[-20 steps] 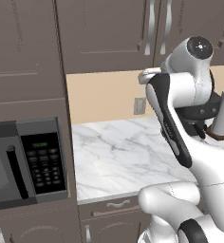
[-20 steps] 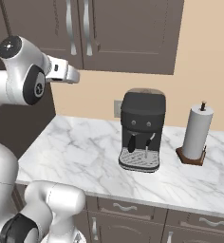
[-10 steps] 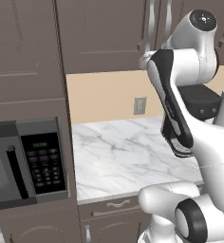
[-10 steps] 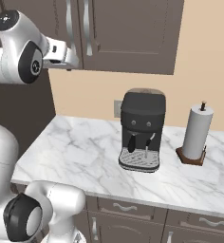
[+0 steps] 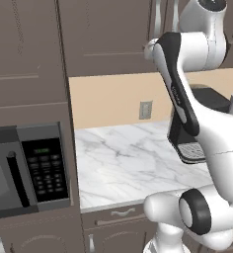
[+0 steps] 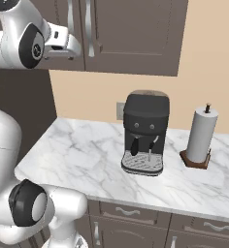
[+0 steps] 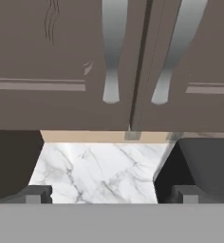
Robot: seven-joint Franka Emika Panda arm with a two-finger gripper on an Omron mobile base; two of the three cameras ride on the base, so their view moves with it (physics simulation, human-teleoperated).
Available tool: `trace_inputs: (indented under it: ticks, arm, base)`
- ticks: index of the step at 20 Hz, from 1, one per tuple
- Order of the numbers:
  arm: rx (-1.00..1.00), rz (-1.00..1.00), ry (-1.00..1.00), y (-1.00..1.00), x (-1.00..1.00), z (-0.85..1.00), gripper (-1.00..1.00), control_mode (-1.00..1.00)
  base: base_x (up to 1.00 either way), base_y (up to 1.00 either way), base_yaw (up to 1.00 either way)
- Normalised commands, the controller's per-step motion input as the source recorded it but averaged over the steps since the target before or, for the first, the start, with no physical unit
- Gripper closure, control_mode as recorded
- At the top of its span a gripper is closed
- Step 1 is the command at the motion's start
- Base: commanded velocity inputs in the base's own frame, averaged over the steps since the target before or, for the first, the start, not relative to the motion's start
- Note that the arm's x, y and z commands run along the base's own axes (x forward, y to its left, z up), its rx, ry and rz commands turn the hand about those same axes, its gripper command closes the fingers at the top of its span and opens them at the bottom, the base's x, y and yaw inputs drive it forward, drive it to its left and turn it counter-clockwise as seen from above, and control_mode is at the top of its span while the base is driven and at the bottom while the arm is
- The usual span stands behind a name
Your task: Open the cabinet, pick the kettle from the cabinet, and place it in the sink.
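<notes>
Since a second ago we've raised our gripper (image 7: 112, 192) up to the cabinet (image 7: 61, 57), jaws spread wide and holding nothing, just below its two closed doors' silver handles (image 7: 113, 52), above the marble counter (image 6: 87, 155) by the coffee machine (image 6: 144, 133).

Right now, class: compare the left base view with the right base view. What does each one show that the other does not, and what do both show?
Left base view alone: the microwave with its black keypad, built into the tall unit at the left.

Right base view alone: the whole paper towel roll upright on its wooden stand, to the right of the coffee machine.

Both: the white marble counter, the black coffee machine, the wall outlet, the closed cabinet with silver handles, and the white arm raised towards those doors.
</notes>
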Motion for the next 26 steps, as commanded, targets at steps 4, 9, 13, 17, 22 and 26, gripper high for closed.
trace_inputs:
  ticks: [4,9,13,17,22,26]
  arm:
    - [0.00,0.00,-0.03,0.08,0.32,0.12,-1.00,-1.00]
    - [0.00,0.00,-0.03,0.02,0.32,0.12,-1.00,-1.00]
    - [0.00,0.00,-0.02,0.00,0.32,0.16,-1.00,-1.00]
    - [0.00,0.00,-0.04,0.00,0.29,0.20,-1.00,-1.00]
    - [0.00,0.00,-0.08,0.00,0.32,0.16,-1.00,-1.00]
    - [0.00,0.00,-0.09,0.00,0.31,0.06,-1.00,-1.00]
  base:
    - [0.00,0.00,0.00]
    - [0.00,0.00,0.00]
    - [0.00,0.00,0.00]
    - [0.00,0.00,0.00]
    - [0.00,0.00,0.00]
    - [0.00,0.00,0.00]
